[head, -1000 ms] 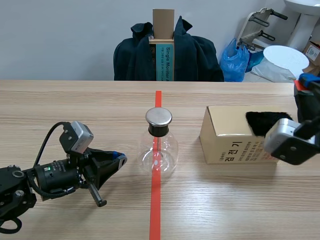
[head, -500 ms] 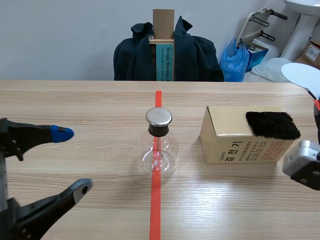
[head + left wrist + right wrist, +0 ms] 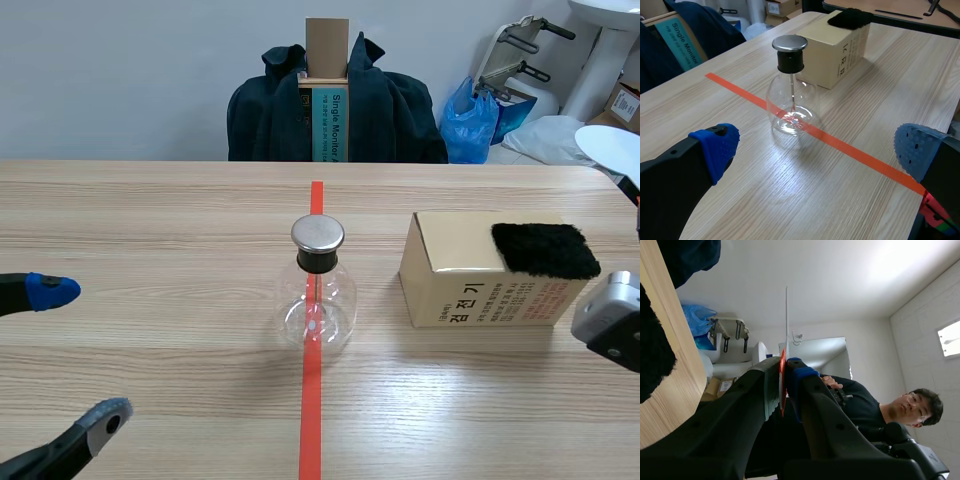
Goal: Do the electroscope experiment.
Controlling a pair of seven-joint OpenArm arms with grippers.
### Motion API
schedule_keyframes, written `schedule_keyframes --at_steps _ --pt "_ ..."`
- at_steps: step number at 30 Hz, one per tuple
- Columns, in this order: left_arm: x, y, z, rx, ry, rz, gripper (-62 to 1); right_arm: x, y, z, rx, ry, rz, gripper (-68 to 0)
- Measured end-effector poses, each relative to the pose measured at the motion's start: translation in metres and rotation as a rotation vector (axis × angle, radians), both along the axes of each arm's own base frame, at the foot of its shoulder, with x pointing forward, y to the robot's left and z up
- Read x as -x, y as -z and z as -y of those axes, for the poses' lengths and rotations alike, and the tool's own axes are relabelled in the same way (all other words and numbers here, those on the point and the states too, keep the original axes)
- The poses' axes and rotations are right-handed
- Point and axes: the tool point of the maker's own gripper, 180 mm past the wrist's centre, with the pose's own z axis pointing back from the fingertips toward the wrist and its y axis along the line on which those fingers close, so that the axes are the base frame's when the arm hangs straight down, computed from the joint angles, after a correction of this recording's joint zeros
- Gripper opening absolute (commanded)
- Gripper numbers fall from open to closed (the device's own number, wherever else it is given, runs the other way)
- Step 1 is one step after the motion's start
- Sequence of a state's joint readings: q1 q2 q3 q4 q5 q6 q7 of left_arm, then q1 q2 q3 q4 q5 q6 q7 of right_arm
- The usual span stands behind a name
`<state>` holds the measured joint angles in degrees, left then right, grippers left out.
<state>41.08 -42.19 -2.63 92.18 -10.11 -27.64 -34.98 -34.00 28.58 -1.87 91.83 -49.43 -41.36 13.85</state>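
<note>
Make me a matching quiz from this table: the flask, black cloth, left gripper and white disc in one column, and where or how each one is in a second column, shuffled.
Column one:
1. flask
2. black cloth
3. left gripper
4. white disc

Column two:
A. lying on top of the box
B. clamped in the right gripper
C. open, holding nothing
D. standing on the red tape line

Pairs: 1-D, 2-A, 3-C, 4-B

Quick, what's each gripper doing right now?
Left gripper: open, holding nothing.
Right gripper: shut on the white disc.
</note>
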Motion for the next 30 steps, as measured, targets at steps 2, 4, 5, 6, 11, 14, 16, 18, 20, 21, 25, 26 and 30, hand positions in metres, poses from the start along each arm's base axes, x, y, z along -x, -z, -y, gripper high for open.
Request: schedule_keyframes --at_steps 2,4,5,6,11,14,16,18,20,21,25,26,30 --pt "-0.002 -0.001 -0.002 -0.003 -0.005 0.005 1.4 0.000 0.000 0.000 0.000 0.000 0.000 -66.9" --pt "-0.002 -0.001 -0.003 -0.005 -0.008 0.006 1.4 0.000 0.000 0.001 -0.010 0.005 0.000 -66.9" --pt "-0.002 0.000 -0.003 -0.005 -0.009 0.005 1.4 0.000 0.000 0.002 -0.016 0.009 0.000 -66.9" --pt "-0.002 0.000 -0.003 -0.006 -0.009 0.005 1.4 0.000 -0.001 0.003 -0.024 0.014 0.000 -66.9" --pt "-0.003 0.000 -0.004 -0.009 -0.009 0.009 1.4 -0.005 -0.006 0.007 -0.043 0.034 0.020 -66.9" --pt "-0.001 0.005 -0.002 -0.049 0.018 0.016 1.4 -0.016 -0.017 0.010 -0.059 0.053 0.064 -66.9" --pt "0.000 0.005 -0.002 -0.051 0.019 0.016 1.4 -0.023 -0.019 0.013 -0.061 0.064 0.080 -66.9" --pt "0.000 0.005 -0.002 -0.051 0.019 0.017 1.4 -0.028 -0.012 0.016 -0.061 0.073 0.062 -66.9" --pt "0.000 0.007 -0.001 -0.067 0.030 0.021 1.4 -0.032 0.000 0.017 -0.056 0.076 0.028 -66.9" --pt "0.001 0.008 -0.001 -0.076 0.035 0.022 1.4 -0.032 0.008 0.018 -0.058 0.080 0.010 -66.9" --pt "0.001 0.007 -0.001 -0.075 0.034 0.023 1.4 -0.030 0.035 0.018 -0.056 0.070 -0.045 -66.9" --pt "0.000 0.007 -0.001 -0.075 0.034 0.024 1.4 -0.030 0.042 0.018 -0.055 0.070 -0.060 -66.9" --pt "0.000 0.007 -0.001 -0.075 0.034 0.024 1.4 -0.030 0.068 0.020 -0.046 0.071 -0.116 -66.9"
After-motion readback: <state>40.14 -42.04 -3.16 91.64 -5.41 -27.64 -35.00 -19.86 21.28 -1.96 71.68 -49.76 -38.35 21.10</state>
